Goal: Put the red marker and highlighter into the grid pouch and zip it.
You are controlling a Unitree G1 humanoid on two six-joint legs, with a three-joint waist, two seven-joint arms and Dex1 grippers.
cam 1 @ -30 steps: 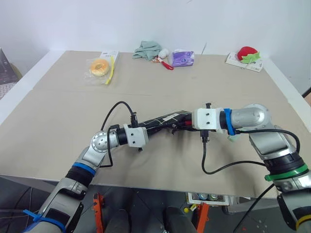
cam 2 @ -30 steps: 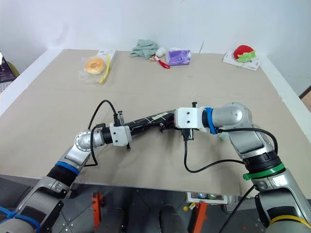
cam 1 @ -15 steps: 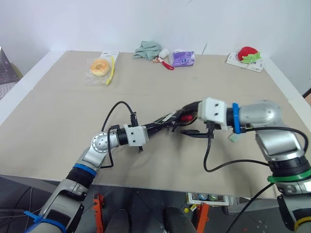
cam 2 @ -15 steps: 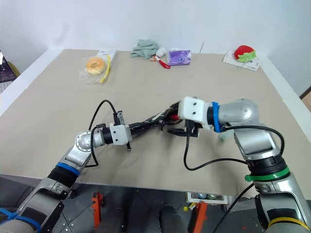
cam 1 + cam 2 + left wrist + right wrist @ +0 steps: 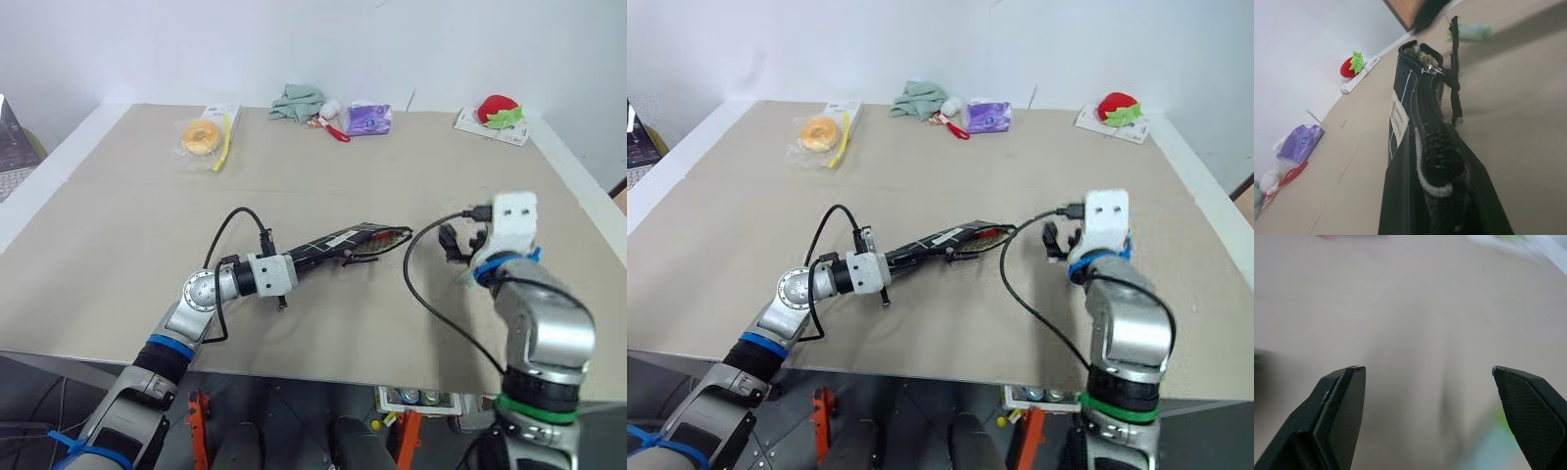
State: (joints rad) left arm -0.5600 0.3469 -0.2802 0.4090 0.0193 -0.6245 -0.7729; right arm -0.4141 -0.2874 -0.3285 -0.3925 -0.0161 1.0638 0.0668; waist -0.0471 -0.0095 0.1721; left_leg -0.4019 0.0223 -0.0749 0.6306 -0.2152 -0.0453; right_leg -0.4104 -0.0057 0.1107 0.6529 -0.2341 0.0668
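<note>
**Pouch held up by left gripper, right gripper spread wide to its right**

The left gripper (image 5: 312, 257) was clamped tight on the near-left end of the grid pouch (image 5: 345, 241), holding it out toward the right over the table (image 5: 127, 235). The pouch's far-right end gaped open, with a hint of red visible inside its mouth; whether that was the red marker could not be told for certain. In the left wrist view the zipper pull (image 5: 1433, 70) sat near the pouch's open end, with a black strap (image 5: 1455, 78) hanging from it, and a white label (image 5: 1399, 115) showed on the gridded side.

The right gripper (image 5: 1427, 382) stood to the right of the pouch, apart from it, with its two fingers (image 5: 1344, 396) spread wide and nothing between them. In the head views the white housing of that wrist (image 5: 514, 217) pointed away from the robot.

The highlighter (image 5: 1470, 32) lay on the table beyond the pouch's open end, a pale green pen resting flat; in the head view a sliver of it (image 5: 470, 278) peeked out beside the right wrist.

Along the far edge of the table lay a bagged doughnut (image 5: 201, 136), a green cloth (image 5: 297, 100), a purple packet (image 5: 368, 117) and a red strawberry toy (image 5: 500, 110).
</note>
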